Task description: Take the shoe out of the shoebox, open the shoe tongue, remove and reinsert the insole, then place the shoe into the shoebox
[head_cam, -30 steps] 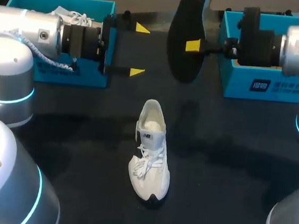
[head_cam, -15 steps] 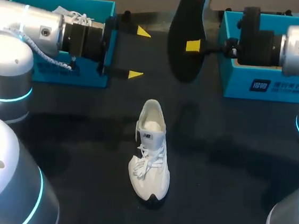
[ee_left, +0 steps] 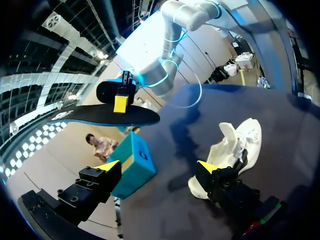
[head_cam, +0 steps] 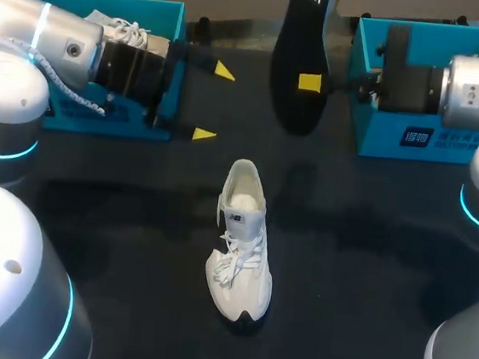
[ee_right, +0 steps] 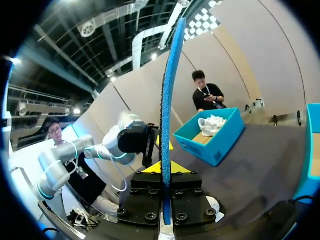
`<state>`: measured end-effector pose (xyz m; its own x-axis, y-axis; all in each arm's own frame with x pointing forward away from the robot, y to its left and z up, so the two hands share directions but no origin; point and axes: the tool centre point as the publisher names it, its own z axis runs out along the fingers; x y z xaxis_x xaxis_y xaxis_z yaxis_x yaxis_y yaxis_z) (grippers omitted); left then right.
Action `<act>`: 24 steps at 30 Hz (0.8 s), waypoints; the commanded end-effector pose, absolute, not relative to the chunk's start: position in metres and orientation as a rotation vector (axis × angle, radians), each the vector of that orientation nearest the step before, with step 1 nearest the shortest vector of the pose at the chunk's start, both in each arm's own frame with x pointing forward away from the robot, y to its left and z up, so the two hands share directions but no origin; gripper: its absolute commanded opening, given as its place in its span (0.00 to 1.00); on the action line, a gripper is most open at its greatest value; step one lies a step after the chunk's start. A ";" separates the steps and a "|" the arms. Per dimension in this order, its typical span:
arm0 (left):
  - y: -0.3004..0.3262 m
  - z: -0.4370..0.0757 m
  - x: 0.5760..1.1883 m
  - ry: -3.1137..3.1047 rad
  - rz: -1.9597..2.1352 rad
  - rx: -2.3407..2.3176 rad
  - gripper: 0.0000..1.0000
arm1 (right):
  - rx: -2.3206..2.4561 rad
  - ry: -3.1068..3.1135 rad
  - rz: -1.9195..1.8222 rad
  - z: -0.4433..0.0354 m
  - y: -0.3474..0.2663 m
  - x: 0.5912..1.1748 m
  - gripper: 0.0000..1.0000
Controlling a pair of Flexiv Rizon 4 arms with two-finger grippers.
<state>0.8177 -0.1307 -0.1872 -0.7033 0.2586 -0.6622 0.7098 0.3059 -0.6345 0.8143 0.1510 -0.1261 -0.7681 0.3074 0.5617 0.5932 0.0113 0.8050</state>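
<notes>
Right, the insole [head_cam: 302, 32] is out and up in the air at the upper middle of the frame. The right end effector [head_cam: 310, 82] is clamped on it, coming in from the right in front of the right shoebox [head_cam: 358, 115]. From that arm's own wrist view the insole [ee_right: 167, 100] rises edge-on straight out from between its two fingers, so the grip looks firm. The shoe [head_cam: 242, 240] sits alone on the dark surface [head_cam: 367, 270] at the centre of the frame, below the insole. Its heel and open collar point toward the top of the frame and its toe toward the bottom. This is the relation that matters: the insole's long axis runs up and down the frame, roughly in line with the shoe's. The shoe's mouth lies below and slightly left of the insole's lower end, and well apart from it in height, I'd judge. The left end effector [head_cam: 213, 102] hovers wide open and holding nothing at the upper left of centre, just beside the left shoebox [head_cam: 166, 17]. Its lower tip is the nearer one to the heel. In its wrist view the shoe [ee_left: 235, 145] lies ahead of its fingers. It looks well placed to steady the shoe or spread the tongue while the right arm brings the insole down.
</notes>
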 end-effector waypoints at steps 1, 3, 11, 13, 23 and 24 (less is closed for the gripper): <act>-0.125 -0.196 0.821 2.213 -1.348 0.872 1.00 | -0.920 -2.033 -1.854 -0.140 0.159 0.822 0.00; -0.122 -0.202 0.821 2.249 -1.340 0.854 1.00 | -0.916 -2.023 -1.856 -0.145 0.160 0.822 0.00; -0.114 -0.227 0.818 2.331 -1.292 0.786 1.00 | -0.883 -2.002 -1.876 -0.166 0.163 0.824 0.00; -0.114 -0.229 0.817 2.336 -1.292 0.765 1.00 | -0.877 -2.002 -1.881 -0.171 0.164 0.825 0.00; -0.115 -0.251 0.809 2.326 -1.287 0.701 1.00 | -0.813 -2.074 -1.922 -0.189 0.176 0.824 0.00; -0.115 -0.253 0.808 2.330 -1.283 0.696 1.00 | -0.812 -2.075 -1.922 -0.191 0.177 0.823 0.00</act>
